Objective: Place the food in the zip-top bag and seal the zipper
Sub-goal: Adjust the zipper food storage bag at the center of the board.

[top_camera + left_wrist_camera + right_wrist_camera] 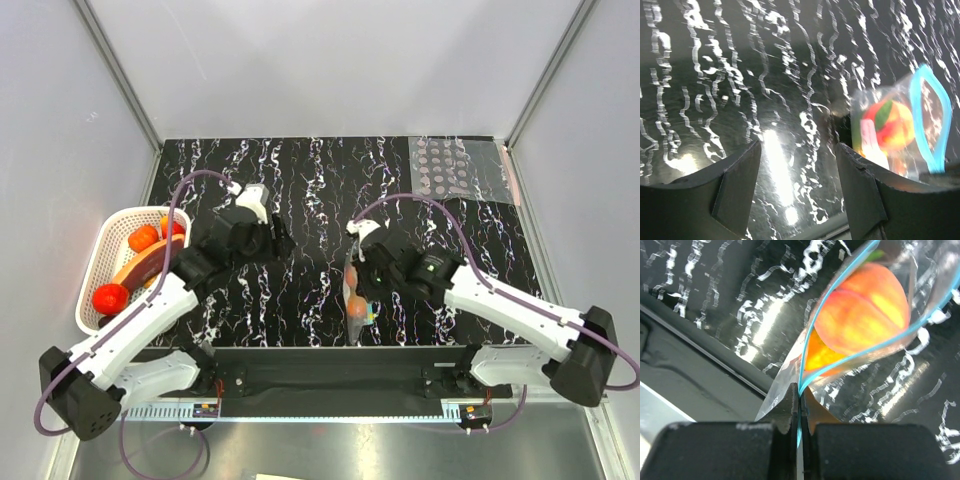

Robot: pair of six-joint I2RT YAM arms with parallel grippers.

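Over the marbled tabletop [300, 200], the zip-top bag [357, 290] looks limp and slippery. Right claw [799, 396] pinches its stiffer zipper [913, 100] end; left claw [797, 150] gapes empty.

The zip-top bag [357, 290] is sitting on the bench [300, 180] right of centre, toward the near edge, with the food [860, 310] resting inside it; the right end effector [799, 395] is meeting one end of the zipper [812, 335], just right of the bag; the left end effector [275, 240] is hanging left of the bag, apart from it; a basket [93, 265] is standing at the bench's left edge, toy produce [143, 238] lying in it; a plastic sheet [460, 170] is lying in the far right corner.
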